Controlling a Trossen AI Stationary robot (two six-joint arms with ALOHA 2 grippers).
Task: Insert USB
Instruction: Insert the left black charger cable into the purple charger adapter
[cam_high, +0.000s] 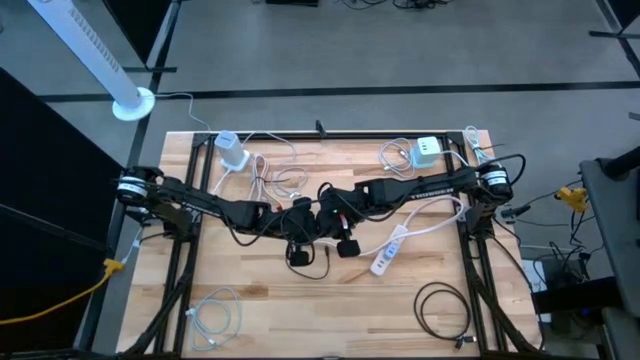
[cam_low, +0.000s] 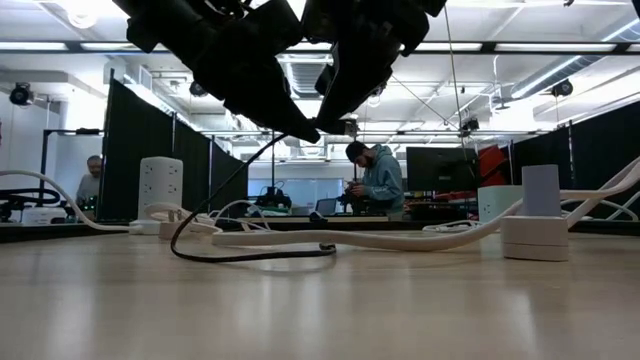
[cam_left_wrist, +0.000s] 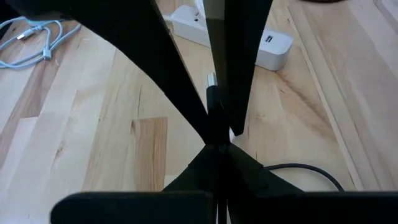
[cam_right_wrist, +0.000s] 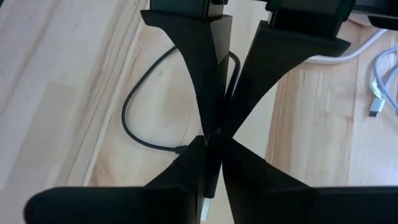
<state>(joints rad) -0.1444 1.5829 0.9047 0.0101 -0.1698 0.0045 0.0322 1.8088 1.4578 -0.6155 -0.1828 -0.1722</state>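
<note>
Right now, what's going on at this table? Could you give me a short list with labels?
Left end effector: shut on the black USB cable, its metal plug pointing forward
Right end effector: meeting the left one mid-table, fingers pinched near the same cable
White power strip: on the wooden table, right of the arms
Plug: not yet inserted
Background: a person beyond the table

The pale butcher-block table (cam_high: 250, 320) of light wood strips carries a white power strip (cam_high: 389, 253), a black coiled cable (cam_high: 443, 308) at lower right, a white coiled cable (cam_high: 213, 316) at lower left, a white-and-green charger (cam_high: 427, 151), and black arms (cam_high: 420, 187).
</note>
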